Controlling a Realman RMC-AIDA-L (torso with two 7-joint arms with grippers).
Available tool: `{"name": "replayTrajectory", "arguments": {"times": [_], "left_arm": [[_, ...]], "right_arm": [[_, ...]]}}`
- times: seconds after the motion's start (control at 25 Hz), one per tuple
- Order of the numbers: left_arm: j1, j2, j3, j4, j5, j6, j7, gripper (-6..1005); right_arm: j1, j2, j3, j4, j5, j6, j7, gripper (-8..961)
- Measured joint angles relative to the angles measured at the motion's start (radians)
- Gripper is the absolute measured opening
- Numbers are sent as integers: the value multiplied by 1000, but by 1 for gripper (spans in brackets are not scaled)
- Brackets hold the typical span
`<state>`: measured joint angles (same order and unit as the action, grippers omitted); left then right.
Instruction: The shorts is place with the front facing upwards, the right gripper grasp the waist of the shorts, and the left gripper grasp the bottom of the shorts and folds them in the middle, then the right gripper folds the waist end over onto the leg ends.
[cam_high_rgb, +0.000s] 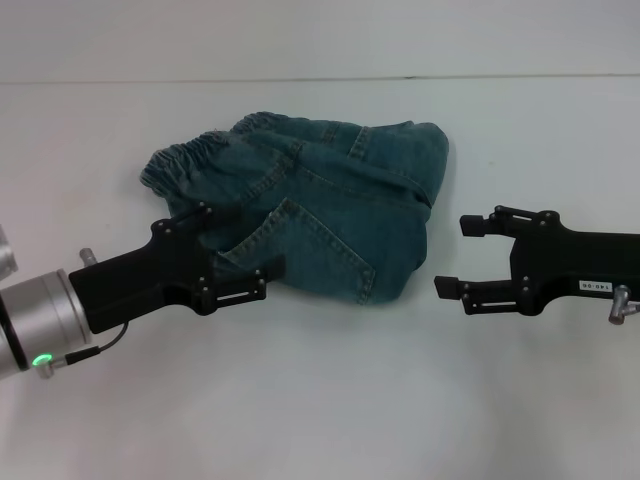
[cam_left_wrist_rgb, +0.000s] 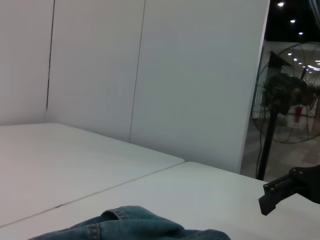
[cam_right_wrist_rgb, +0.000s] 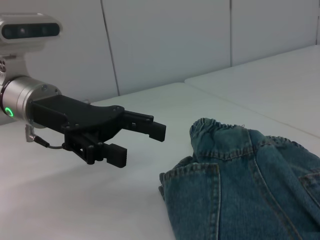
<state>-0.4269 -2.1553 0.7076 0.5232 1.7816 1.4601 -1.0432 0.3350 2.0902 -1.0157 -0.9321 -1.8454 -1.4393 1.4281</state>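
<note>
The blue-green denim shorts (cam_high_rgb: 330, 210) lie on the white table as a folded, rumpled bundle. Their ruched waist (cam_high_rgb: 200, 160) shows along the far left edge. I cannot pick out the leg ends in the bundle. My left gripper (cam_high_rgb: 236, 250) is open at the shorts' near left corner, nothing between its fingers. In the right wrist view the left gripper (cam_right_wrist_rgb: 142, 144) stands apart from the shorts (cam_right_wrist_rgb: 250, 195) and waist (cam_right_wrist_rgb: 220, 129). My right gripper (cam_high_rgb: 458, 257) is open, just off the bundle's right edge, not touching. The left wrist view shows a strip of shorts (cam_left_wrist_rgb: 135, 226) and one right gripper finger (cam_left_wrist_rgb: 280, 192).
The white table (cam_high_rgb: 320, 410) runs wide on all sides of the shorts, with a seam across its far part. White wall panels stand behind it. A standing fan (cam_left_wrist_rgb: 290, 100) is off the table in the left wrist view.
</note>
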Motion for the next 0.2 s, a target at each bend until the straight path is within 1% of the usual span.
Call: {"name": "replayTrajectory", "arguments": {"times": [0.04, 0.2], "left_arm": [[3, 0, -1, 3, 1, -1, 0, 946], [7, -2, 3, 9, 4, -10, -1, 947]], "right_arm": [[0, 0, -1, 2, 0, 1, -1, 941], [2, 1, -2, 10, 0, 3, -17, 941]]}}
